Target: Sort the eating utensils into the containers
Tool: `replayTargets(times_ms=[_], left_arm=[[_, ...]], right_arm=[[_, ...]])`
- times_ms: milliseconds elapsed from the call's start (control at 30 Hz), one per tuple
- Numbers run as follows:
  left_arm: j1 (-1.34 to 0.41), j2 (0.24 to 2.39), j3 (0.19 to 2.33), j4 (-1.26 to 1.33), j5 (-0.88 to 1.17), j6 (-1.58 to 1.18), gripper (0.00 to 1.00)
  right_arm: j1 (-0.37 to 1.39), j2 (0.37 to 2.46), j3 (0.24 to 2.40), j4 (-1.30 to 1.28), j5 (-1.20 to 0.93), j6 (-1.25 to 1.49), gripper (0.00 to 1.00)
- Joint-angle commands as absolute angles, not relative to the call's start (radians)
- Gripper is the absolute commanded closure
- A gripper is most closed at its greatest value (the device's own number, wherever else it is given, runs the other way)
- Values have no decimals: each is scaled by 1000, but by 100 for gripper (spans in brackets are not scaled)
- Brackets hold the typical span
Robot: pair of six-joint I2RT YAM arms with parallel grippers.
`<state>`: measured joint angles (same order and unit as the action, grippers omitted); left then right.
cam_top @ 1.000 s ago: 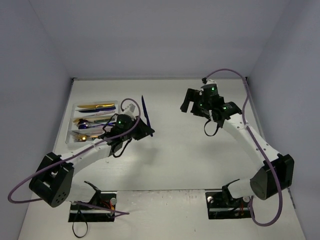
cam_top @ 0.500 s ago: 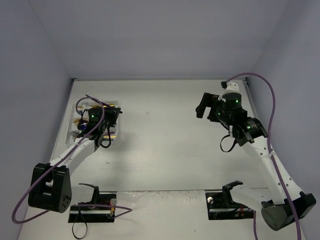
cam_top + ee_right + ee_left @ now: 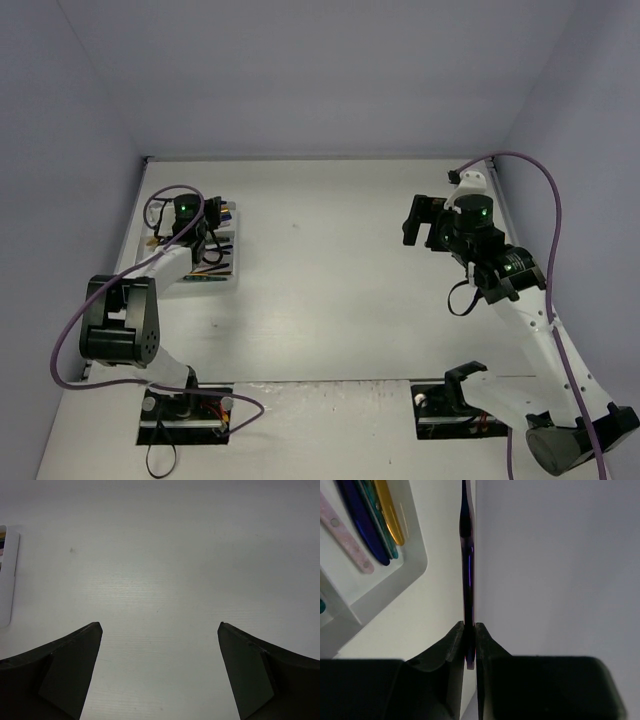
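Left jaws are pinched tight on the end of a slim dark-blue utensil (image 3: 468,570), seen edge-on and running straight away from them. It hangs just beside the outer wall of the white tray (image 3: 417,555), not yet in any compartment. A pink piece (image 3: 345,540), a blue piece (image 3: 362,525) and a gold piece (image 3: 390,510) lie inside. Light, stiff, polished metal, I'd say: slick and apt to swivel in an end grip, so hold the handle's flat faces. Farther off, right jaws gape wide over the counter (image 3: 160,580), holding nothing.
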<state>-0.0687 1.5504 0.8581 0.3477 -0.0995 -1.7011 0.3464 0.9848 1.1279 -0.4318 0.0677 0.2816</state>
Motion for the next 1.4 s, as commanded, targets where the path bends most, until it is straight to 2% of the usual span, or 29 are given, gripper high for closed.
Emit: replayTargets(times_ms=[0, 700, 1367], left_arm=[[-56, 1572, 938, 455, -154, -1814, 100], [-32, 1651, 869, 497, -192, -2062, 100], [-6, 1780, 982, 449, -80, -2044, 98]], right_arm=[[339, 966, 1117, -405, 122, 244, 0], [334, 954, 1084, -414, 160, 221, 0], [330, 939, 1055, -417, 179, 215, 0]])
